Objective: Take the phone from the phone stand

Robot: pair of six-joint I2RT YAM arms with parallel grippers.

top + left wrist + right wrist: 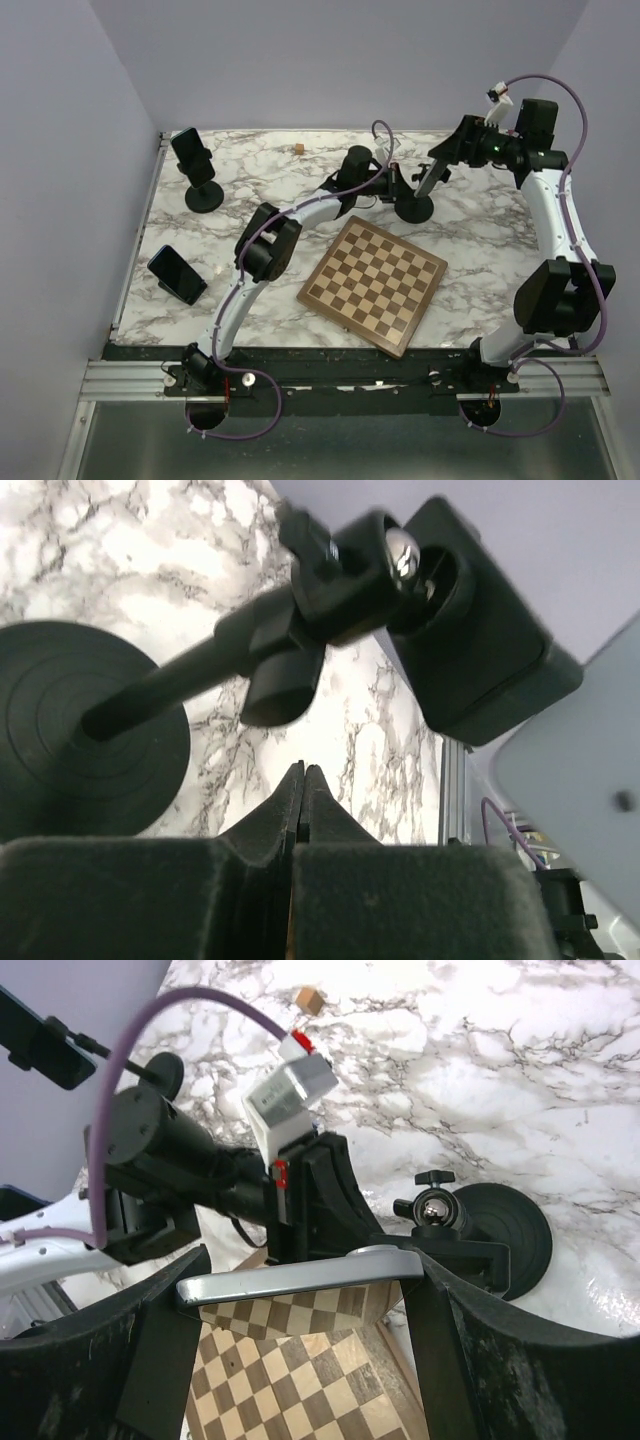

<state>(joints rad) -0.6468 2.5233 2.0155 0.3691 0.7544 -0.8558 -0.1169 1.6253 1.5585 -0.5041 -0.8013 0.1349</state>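
Gripping one phone (300,1278) in right gripper (300,1290), left gripper (303,800) clenched empty, two stands (203,190), one chessboard (373,283).

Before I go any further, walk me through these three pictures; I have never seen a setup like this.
Two robot arms are bolted at the near edge of a marble table. The top picture looks down from above and behind them; the other two come from cameras on each wrist.

On the table lie a chessboard, a small wooden cube, a phone on a stand at the far left and another phone propped nearer.

The right gripper holds a silver phone between its fingers, beside the black stand in the middle. The left gripper is closed on nothing, right next to that stand's pole.
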